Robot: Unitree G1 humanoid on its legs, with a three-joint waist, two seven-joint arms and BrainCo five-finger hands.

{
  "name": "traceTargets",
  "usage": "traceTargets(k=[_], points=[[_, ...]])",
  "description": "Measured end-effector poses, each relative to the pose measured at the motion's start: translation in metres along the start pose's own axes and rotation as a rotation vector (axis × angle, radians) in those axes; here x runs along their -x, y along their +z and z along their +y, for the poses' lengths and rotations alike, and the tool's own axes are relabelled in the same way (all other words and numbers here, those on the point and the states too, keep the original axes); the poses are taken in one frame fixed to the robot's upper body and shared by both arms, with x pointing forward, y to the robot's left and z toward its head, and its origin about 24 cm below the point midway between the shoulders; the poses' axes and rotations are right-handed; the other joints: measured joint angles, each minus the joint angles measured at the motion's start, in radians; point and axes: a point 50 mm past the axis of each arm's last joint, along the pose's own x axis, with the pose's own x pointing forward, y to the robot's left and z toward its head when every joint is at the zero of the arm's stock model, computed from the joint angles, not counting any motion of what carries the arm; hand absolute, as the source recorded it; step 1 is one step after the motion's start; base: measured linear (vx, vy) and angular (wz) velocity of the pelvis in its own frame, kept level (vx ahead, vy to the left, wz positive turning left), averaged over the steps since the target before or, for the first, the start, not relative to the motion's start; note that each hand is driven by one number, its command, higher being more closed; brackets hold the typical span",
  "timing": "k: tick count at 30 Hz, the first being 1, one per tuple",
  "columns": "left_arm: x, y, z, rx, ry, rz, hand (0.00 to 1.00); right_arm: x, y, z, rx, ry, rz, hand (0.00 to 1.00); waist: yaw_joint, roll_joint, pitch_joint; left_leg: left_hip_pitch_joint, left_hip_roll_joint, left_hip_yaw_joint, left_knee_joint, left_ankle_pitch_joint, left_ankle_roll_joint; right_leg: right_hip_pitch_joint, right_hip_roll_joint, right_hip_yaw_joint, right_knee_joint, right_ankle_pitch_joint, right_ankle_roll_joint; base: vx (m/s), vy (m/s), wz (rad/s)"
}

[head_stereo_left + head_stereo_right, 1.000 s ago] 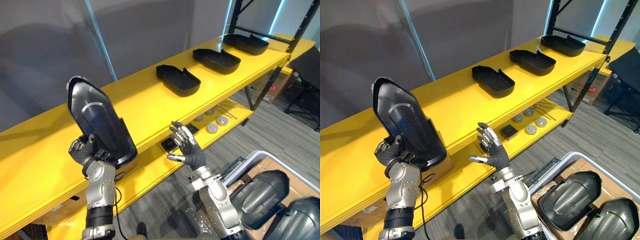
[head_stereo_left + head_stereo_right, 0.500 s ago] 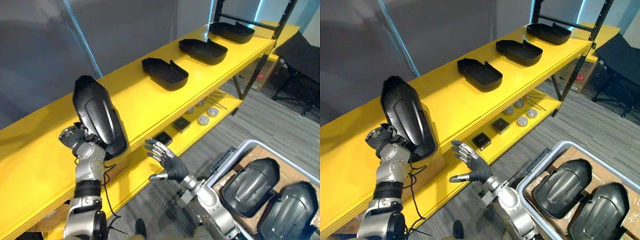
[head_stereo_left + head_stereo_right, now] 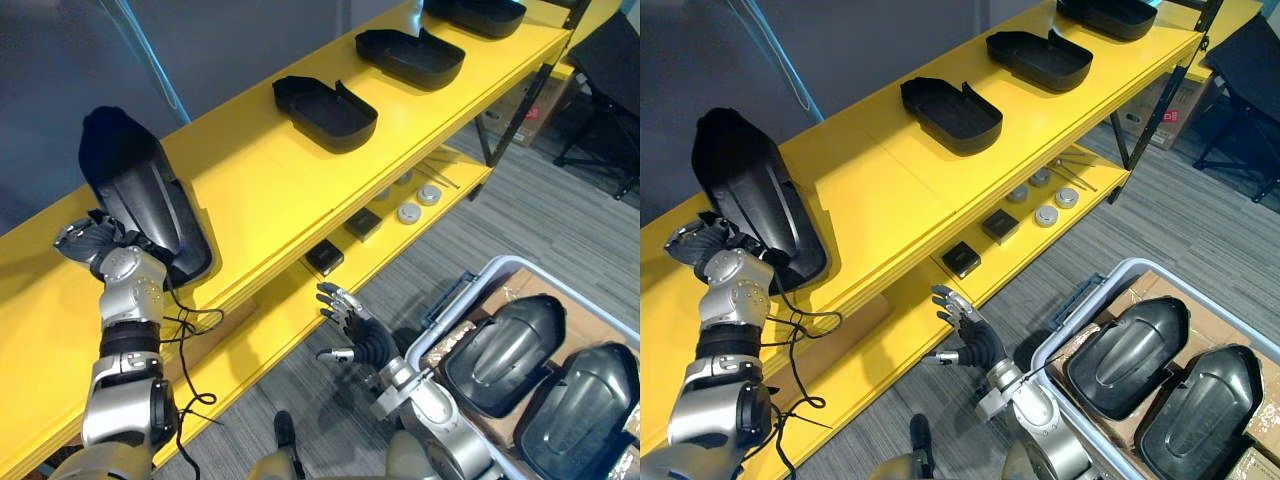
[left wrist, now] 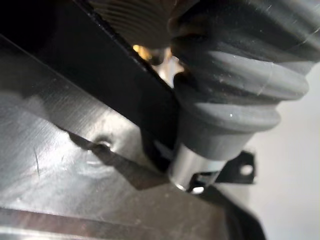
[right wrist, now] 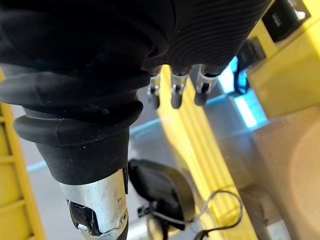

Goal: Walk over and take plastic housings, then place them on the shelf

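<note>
Nearest, the right hand (image 3: pixel 358 338) hangs low above the carpet with its fingers spread and holding nothing, just beside the grey bin (image 3: pixel 515 262). In the bin the binned housings (image 3: pixel 505 345) lie dome-up, side by side.

Further out, the left arm reaches up and forward, wrist bent back. The left hand (image 3: pixel 92 242) has its fingers curled at the near end of the held housing (image 3: pixel 140 195). The housing lies hollow side up on the top board of the yellow shelf (image 3: pixel 260 190). I cannot tell whether its whole length rests there.

Judging by its look, the housing is a thin moulded shell: light and stiff, but glossy and likely to slip. A pinch across the rim at one end seems the surest hold, since the smooth dome offers little purchase.

Beyond, three set-down housings (image 3: pixel 325 100) sit in a row along the same board, well apart, all hollow side up. Small round parts (image 3: pixel 408 212) rest on the lower board.
</note>
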Motion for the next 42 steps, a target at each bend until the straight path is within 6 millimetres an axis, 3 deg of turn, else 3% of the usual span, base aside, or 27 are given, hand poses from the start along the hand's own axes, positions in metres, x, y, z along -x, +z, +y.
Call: traceTargets(k=[3,12,17,25,26,36,41,42], points=[[0.001,0.016,-0.008,0.031,0.02,-0.024,1.0,-0.001,0.002,0.0,-0.027,-0.005,-0.009,0.0,0.001,-0.007,0.049,-0.007,0.001,-0.002,0.0,0.003,-0.004,-0.021,-0.001,0.001,0.024,-0.013,-0.005,-0.05,-0.018,0.02],[0.002,0.075,-0.03,0.086,0.078,-0.174,1.0,-0.004,0.004,0.006,-0.03,0.006,-0.037,0.0,-0.01,-0.014,0.103,-0.036,0.005,0.001,0.0,0.014,-0.004,-0.064,0.003,0.006,0.058,-0.019,-0.013,0.0,-0.007,-0.01],[-0.003,0.068,-0.031,0.059,0.081,-0.139,1.0,-0.007,0.008,0.008,-0.029,0.024,-0.061,0.0,-0.025,-0.02,0.126,-0.036,0.007,0.004,0.0,0.015,-0.004,-0.068,0.005,0.008,0.064,-0.021,-0.016,0.0,0.0,0.0],[-0.001,0.077,-0.041,0.149,0.008,-0.083,1.0,-0.007,0.009,0.006,-0.042,0.002,-0.069,0.0,-0.015,-0.041,0.142,-0.051,0.007,0.024,0.0,0.016,-0.003,-0.098,0.007,0.029,0.073,-0.02,-0.014,0.0,-0.001,-0.06],[-0.001,0.076,-0.042,0.166,-0.008,-0.063,0.0,-0.008,0.01,0.006,-0.041,0.003,-0.072,0.0,-0.015,-0.041,0.142,-0.051,0.007,0.025,0.0,0.017,-0.003,-0.098,0.007,0.029,0.072,-0.02,-0.014,0.0,0.0,0.0],[-0.005,0.064,-0.041,0.252,-0.019,0.012,0.0,-0.009,0.011,0.004,-0.041,-0.017,-0.077,0.0,-0.01,-0.052,0.149,-0.052,0.007,0.023,0.0,0.018,-0.001,-0.095,0.007,0.028,0.066,-0.017,-0.012,0.0,0.0,0.0],[0.008,0.085,-0.051,0.34,-0.09,-0.126,0.0,-0.004,0.009,0.0,-0.045,-0.05,-0.08,0.0,-0.004,-0.052,0.149,-0.048,0.007,0.014,0.0,0.018,0.0,-0.08,0.007,0.02,0.059,-0.017,-0.011,0.01,-0.007,0.05],[0.017,0.096,-0.057,0.328,-0.131,-0.224,0.0,-0.002,0.009,0.0,-0.048,-0.059,-0.086,0.0,-0.004,-0.052,0.149,-0.042,0.006,0.005,0.0,0.018,0.0,-0.064,0.006,0.006,0.05,-0.017,-0.011,0.02,-0.013,0.16]])
